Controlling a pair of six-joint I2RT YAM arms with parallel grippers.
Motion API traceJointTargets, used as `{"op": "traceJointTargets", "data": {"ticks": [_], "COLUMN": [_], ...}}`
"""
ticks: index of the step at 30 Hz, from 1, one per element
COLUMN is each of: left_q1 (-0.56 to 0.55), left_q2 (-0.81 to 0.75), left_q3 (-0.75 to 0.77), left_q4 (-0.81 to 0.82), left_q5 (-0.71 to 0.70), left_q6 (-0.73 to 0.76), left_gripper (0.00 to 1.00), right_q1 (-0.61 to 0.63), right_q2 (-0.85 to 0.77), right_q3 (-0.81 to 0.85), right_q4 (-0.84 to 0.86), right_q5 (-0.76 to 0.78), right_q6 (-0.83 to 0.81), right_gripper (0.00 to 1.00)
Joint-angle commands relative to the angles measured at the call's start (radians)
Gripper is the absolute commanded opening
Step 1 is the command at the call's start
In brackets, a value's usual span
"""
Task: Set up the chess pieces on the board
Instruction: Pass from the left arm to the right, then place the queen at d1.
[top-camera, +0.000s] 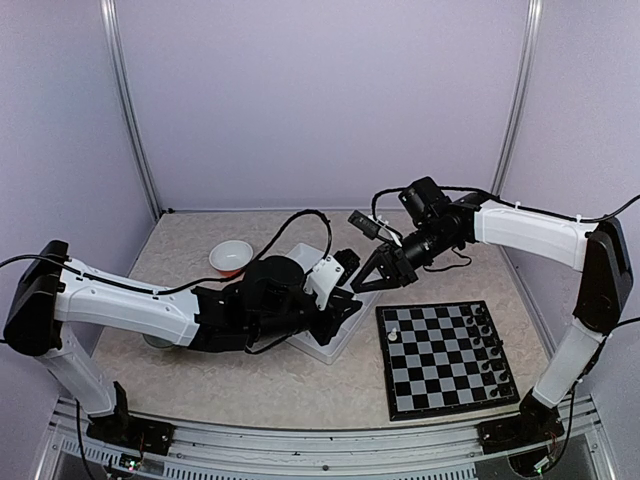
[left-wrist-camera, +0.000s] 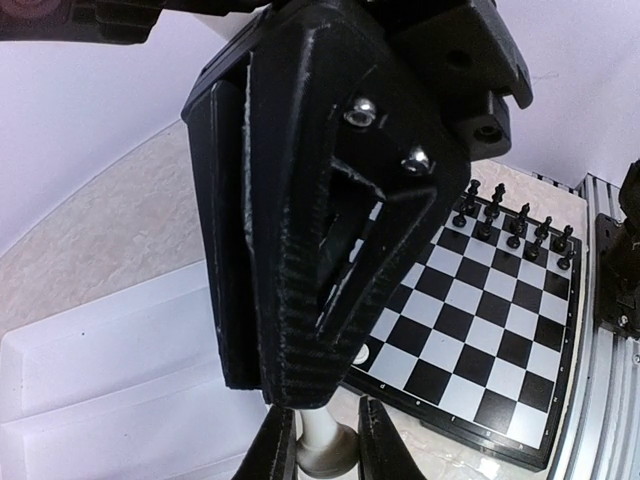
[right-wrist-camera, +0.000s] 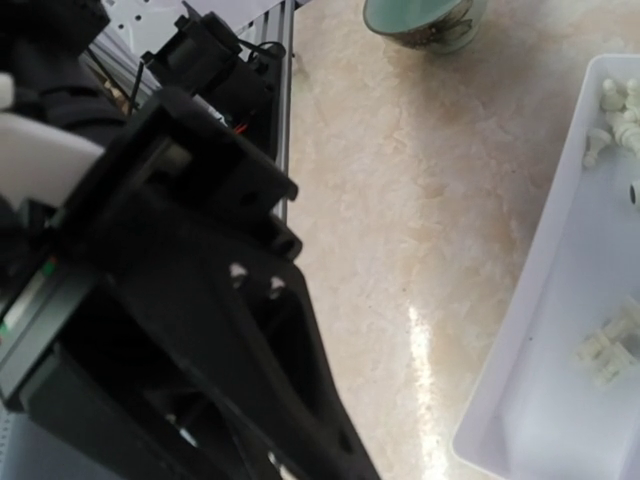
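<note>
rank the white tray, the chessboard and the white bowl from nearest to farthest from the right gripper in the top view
1. white tray, at the right gripper's tips, mid-table
2. chessboard, toward the arm bases, right side
3. white bowl, far off at the back left

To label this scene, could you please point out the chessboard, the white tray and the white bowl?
chessboard (top-camera: 441, 366), top view, a bare central square.
white tray (right-wrist-camera: 565, 310), right wrist view, its bare floor.
white bowl (top-camera: 230, 244), top view, its far rim.
</note>
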Motion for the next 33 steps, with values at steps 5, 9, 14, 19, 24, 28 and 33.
{"op": "traceJointTargets", "data": {"ticks": [5,9,14,19,24,28,33], "left_q1": [-0.007,-0.011,-0.023,-0.028,0.054,0.168,0.272], "left_q2": [0.009,-0.010,-0.084,-0.182,-0.224,-0.181,-0.200], "left_q3": [0.030,0.020,0.010,0.033,0.103,0.189,0.083], "left_q4": [0.003,-0.024,-0.130,-0.271,-0.360,-0.425,-0.312], "left_q5": [-0.065,-0.087,-0.090,-0.107,-0.222,-0.195,-0.088], "left_q6": [0.004,0.009,0.028,0.044,0.076,0.052,0.013], "left_gripper": [0.31,0.46,0.53,0.55,0.62,0.62,0.62], "right_q1": [0.010,0.007,-0.005,-0.005,-0.004,0.001,0.012], "right_q2": [-0.043,-0.106,-0.198,-0.289,-0.368,-0.399,-0.408], "right_q3": [-0.020,-0.036,-0.098,-0.241,-0.426,-0.519,-0.571], "right_q4": [-0.005,-0.002,0.017,0.057,0.137,0.171,0.191], "right_q5": [0.025,0.161,0.341,0.497,0.589,0.617,0.603], "right_q6": [-0.023,-0.060,-0.120,-0.204,-0.328,-0.387,-0.393], "right_gripper": [0.01,0.00,0.00,0.00,0.00,0.00,0.00]}}
